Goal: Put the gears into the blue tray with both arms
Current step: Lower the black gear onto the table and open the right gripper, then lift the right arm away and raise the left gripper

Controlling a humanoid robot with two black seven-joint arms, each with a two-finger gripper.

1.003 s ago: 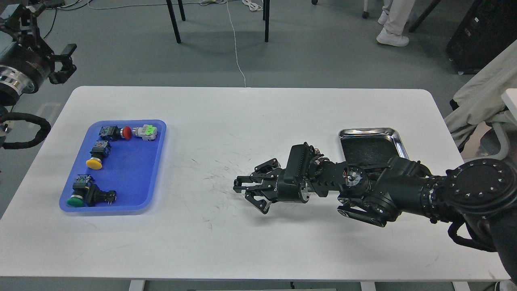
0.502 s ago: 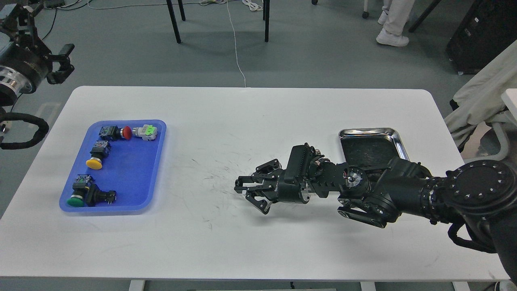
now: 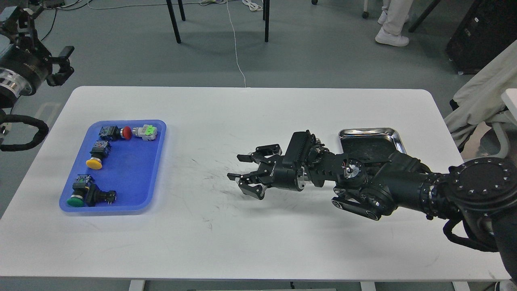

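The blue tray (image 3: 133, 169) lies on the left of the white table and holds several coloured-cap push-button switches. No gears show anywhere in this view. My right arm reaches in from the right, and its gripper (image 3: 235, 167) hangs open over the middle of the table, fingers spread and nothing visible between them. It is well to the right of the blue tray. My left gripper (image 3: 62, 64) is held high at the far left, beyond the table's back-left corner. It is open and holds nothing.
A shiny steel tray (image 3: 387, 135) with a dark bottom sits at the right, partly hidden by my right arm. Chair legs and a white cable are on the floor behind the table. A person's feet show at the top right.
My right gripper has lifted and shifted slightly left, and its fingers have spread from nearly together to open. The left gripper has stayed almost still.
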